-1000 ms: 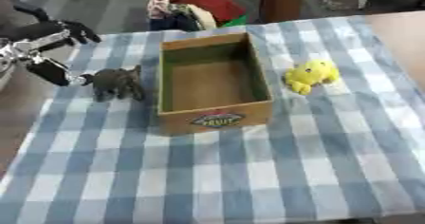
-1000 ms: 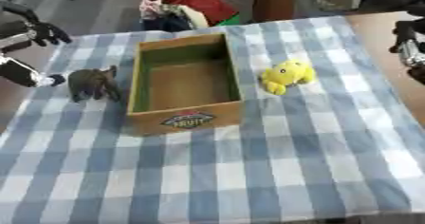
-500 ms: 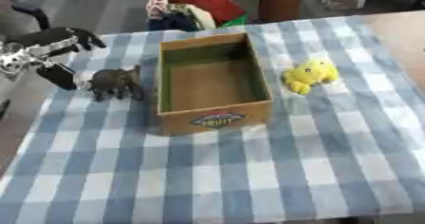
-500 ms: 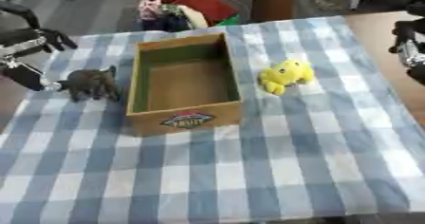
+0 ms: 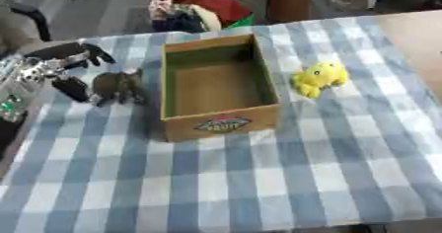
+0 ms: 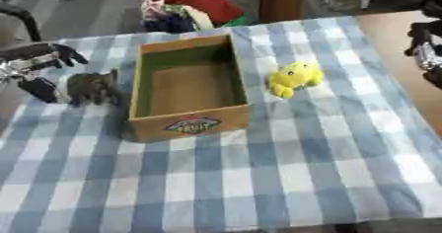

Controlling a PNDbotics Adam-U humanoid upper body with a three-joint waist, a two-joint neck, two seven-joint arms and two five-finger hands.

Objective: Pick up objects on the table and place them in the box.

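Nearest the camera there's just the bench [image 5: 259, 187] with its blue and white checked cloth, nothing sitting on that front stretch. A bit further back, roughly centre, is the cardboard box [image 5: 217, 123], open on top, green on the inside walls, with a fruit label on the front panel. Nothing inside it that I can see.

Left of the box stands a small grey toy elephant [image 5: 117, 85], upright on the cloth, just beside the box wall but not touching it. The left hand [image 5: 54, 64] is right there on the elephant's far-left side, fingers spread out with the thumb hanging lower, not wrapped round anything. It looks very close to the toy, but I can't tell if it actually touches.

On the other side of the box, near its right wall, sits a yellow plush toy [image 5: 318, 77] on the cloth.

The right hand [image 6: 426, 44] only pokes in at the right edge, off the cloth, and honestly I can't tell what its fingers are doing.

Beyond the bench there's a pile of red and mixed fabric [image 5: 197, 9] on the floor
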